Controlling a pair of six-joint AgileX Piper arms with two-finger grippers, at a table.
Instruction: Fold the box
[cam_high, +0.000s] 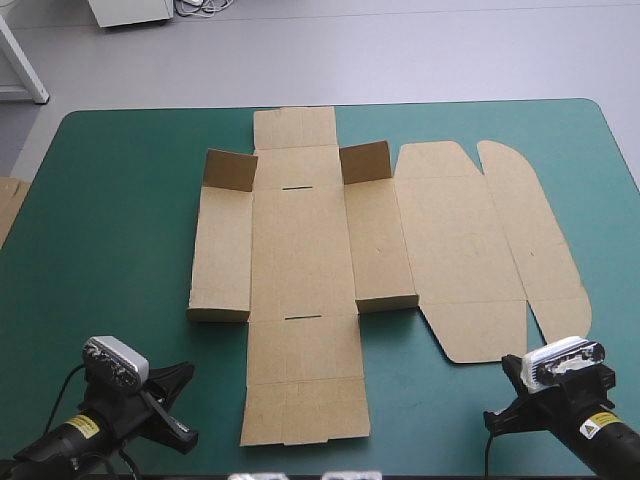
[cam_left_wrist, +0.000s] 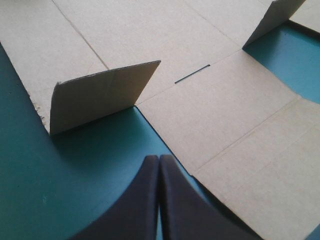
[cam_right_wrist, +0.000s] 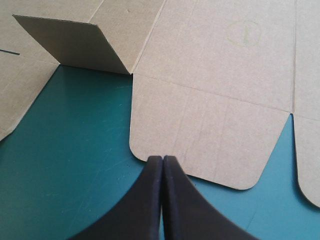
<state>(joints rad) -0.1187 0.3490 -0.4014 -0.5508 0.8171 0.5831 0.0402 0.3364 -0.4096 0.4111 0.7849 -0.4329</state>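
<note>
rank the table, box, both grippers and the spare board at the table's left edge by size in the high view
1. table
2. box
3. left gripper and right gripper: they look about alike, so tied
4. spare board: only a sliver shows

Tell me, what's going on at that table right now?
Left claw shut, empty. Right claw shut, empty. Box mostly flat, corner flaps raised. Nothing blocking.

We take this for a lab, teal-green covered table (cam_high: 120, 250) on bare grey floor (cam_high: 450, 50), white unit (cam_high: 130, 10) and loose cables (cam_high: 205, 8) at upper left.
</note>
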